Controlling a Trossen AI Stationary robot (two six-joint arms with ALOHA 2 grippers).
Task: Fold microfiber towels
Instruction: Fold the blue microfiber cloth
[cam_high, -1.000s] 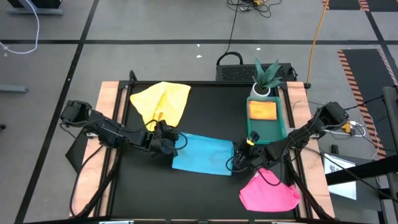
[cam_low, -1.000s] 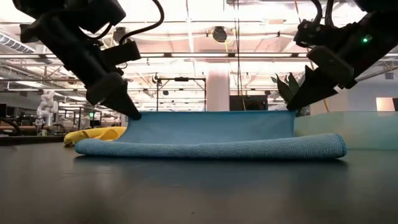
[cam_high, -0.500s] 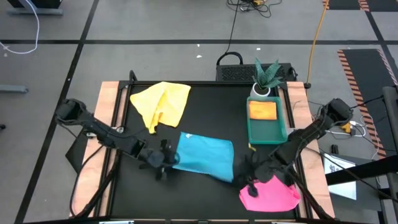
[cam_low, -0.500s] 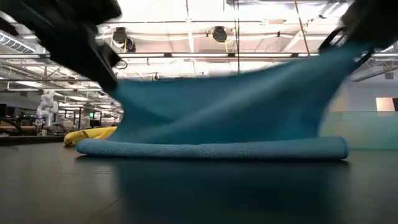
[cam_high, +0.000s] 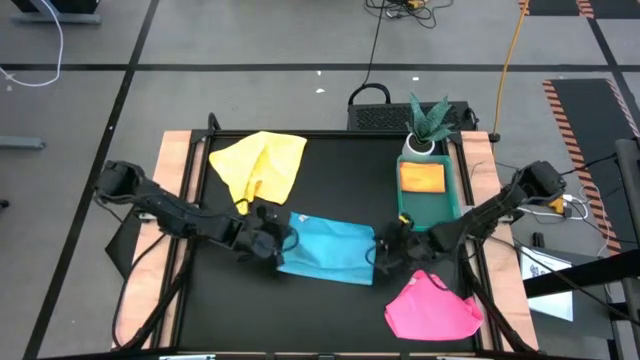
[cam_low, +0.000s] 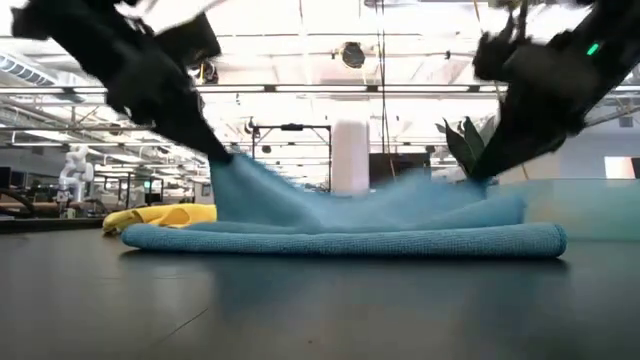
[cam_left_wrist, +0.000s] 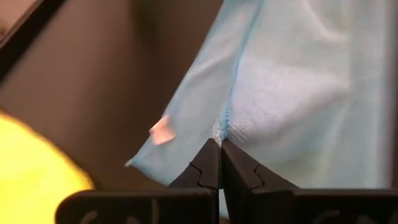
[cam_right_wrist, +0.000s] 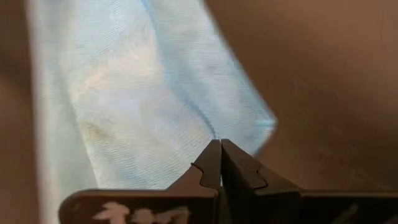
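Observation:
A light blue microfiber towel (cam_high: 330, 250) lies folded at the middle of the black table, its near fold (cam_low: 340, 240) resting on the table. Its upper layer (cam_low: 300, 200) is raised at both ends and sags in the middle. My left gripper (cam_high: 272, 243) is shut on the towel's left end and my right gripper (cam_high: 385, 250) is shut on its right end. A yellow towel (cam_high: 262, 165) lies crumpled at the far left. A pink towel (cam_high: 432, 310) lies bunched at the near right. My left gripper pinches the upper layer's hemmed edge (cam_left_wrist: 217, 129) near its left corner between its two fingers. It comes slanting down from the table's left. That end is lifted off the table. My right gripper pinches the upper layer's edge (cam_right_wrist: 211, 132) near the right corner, slanting down from the table's right. That end is lifted too, and the cloth between the two holds hangs slack.
A green tray (cam_high: 432, 210) holding an orange object (cam_high: 422, 177) stands at the far right, with a potted plant (cam_high: 428, 125) behind it. The yellow towel (cam_low: 160, 215) shows behind the blue one in the low view. Wooden rails edge the table's left and right sides.
Both grippers swung up and toward the table's near edge, drawing the blue towel's upper layer high. They have since come back toward the far side and down. The layer now sags in the middle; the near fold has stayed on the table.

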